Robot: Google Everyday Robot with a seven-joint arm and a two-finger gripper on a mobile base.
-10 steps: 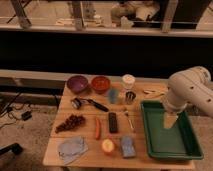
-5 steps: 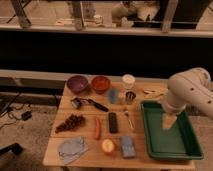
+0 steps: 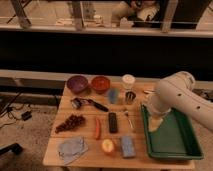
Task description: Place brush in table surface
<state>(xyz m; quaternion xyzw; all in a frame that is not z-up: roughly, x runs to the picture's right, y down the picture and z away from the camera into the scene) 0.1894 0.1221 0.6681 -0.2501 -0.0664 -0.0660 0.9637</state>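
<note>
Camera view — jaws high over green tray point(image 3: 172, 144), opening cannot tell; brush point(image 3: 89, 104) on table surface point(image 3: 86, 135).

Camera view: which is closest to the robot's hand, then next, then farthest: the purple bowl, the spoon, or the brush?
The hand is over the green tray.
1. Spoon, right beside the tray.
2. Brush, mid-table, past the black bar.
3. Purple bowl, at the back corner of the table.
</note>
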